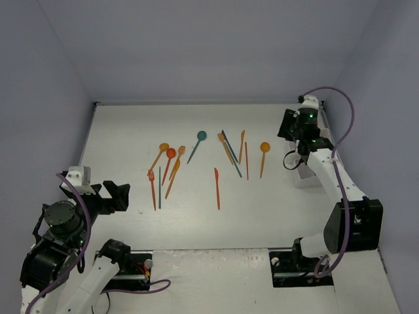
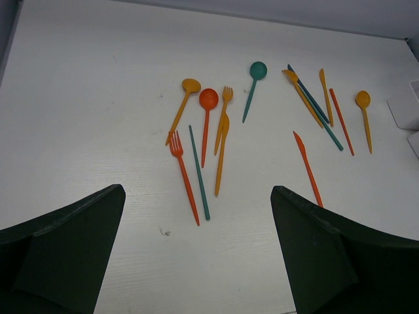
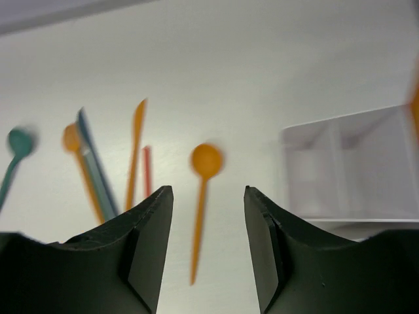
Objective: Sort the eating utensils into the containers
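Orange and teal plastic utensils [image 1: 217,188] lie scattered loose, none of them in anyone's grip. Right gripper [image 3: 208,196] hangs just beside the white organizer [image 3: 337,167], jaws parted and empty, which looks like a drop-off pose to me. Left gripper [image 2: 196,196] is spread wide with nothing held, facing the left-hand bunch, high above the table and not lined up for a pick.

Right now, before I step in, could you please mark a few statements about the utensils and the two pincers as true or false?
1. The left pincer is open and empty. True.
2. The teal spoon lies in the white organizer. False: it lies on the table, away from the organizer.
3. The right pincer grips an orange spoon. False: its jaws stand apart and empty; that spoon lies on the table beyond them.
4. One red-orange knife touches no other utensil. True.
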Controlling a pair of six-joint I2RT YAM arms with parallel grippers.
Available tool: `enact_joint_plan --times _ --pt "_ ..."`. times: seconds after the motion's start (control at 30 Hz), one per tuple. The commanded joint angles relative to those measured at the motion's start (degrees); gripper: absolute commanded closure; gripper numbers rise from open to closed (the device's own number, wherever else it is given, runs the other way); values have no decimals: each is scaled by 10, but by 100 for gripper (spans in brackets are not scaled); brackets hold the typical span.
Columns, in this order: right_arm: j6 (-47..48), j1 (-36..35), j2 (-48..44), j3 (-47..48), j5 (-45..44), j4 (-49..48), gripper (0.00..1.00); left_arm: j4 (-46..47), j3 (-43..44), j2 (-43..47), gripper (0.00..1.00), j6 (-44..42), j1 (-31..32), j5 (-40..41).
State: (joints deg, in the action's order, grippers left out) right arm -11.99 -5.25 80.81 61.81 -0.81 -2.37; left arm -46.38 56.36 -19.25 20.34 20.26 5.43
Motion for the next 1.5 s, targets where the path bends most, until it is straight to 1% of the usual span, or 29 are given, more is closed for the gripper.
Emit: enact_joint_plan --times 0.0,0.17,0.37,0.57,0.7,0.73,0.87,1.03,1.13,1.17,1.2,1.23,1.33,1.4,1.47 --pt "-26 -66 32 26 48 41 55 37 19 -46 8 1 2 -24" --pt "-19 -109 105 47 63 81 57 36 26 -78 8 -1 2 -45" --pt "-37 -132 190 79 48 83 60 31 33 -95 8 -2 2 -54" --pt "-35 -136 279 148 30 83 62 18 36 -99 8 -3 2 -54" --pt "-43 -136 329 184 -19 83 64 4 40 -94 8 -1 2 -51" --pt "-44 -136 336 191 -36 83 64 -2 42 -93 8 -1 2 -50" --pt "-50 -137 370 217 -57 83 65 -19 45 -84 8 0 2 -41" --pt "-51 -137 400 238 -62 83 67 -27 47 -72 8 8 2 -35" --pt "-49 -136 419 251 -63 83 74 -31 46 -67 8 12 2 -32" --pt "-48 -136 423 253 -63 83 80 -31 47 -67 8 13 2 -31" --pt "-48 -136 428 255 -62 83 84 -31 47 -67 8 13 2 -31" --pt "-48 -136 428 258 -62 83 89 -32 47 -67 8 13 3 -30" --pt "-32 -134 418 271 -58 84 98 -32 48 -69 8 12 2 -28" --pt "-19 -130 401 286 -51 85 100 -31 48 -70 8 11 2 -27" --pt "5 -124 358 304 -41 85 100 -30 49 -72 8 11 2 -23"
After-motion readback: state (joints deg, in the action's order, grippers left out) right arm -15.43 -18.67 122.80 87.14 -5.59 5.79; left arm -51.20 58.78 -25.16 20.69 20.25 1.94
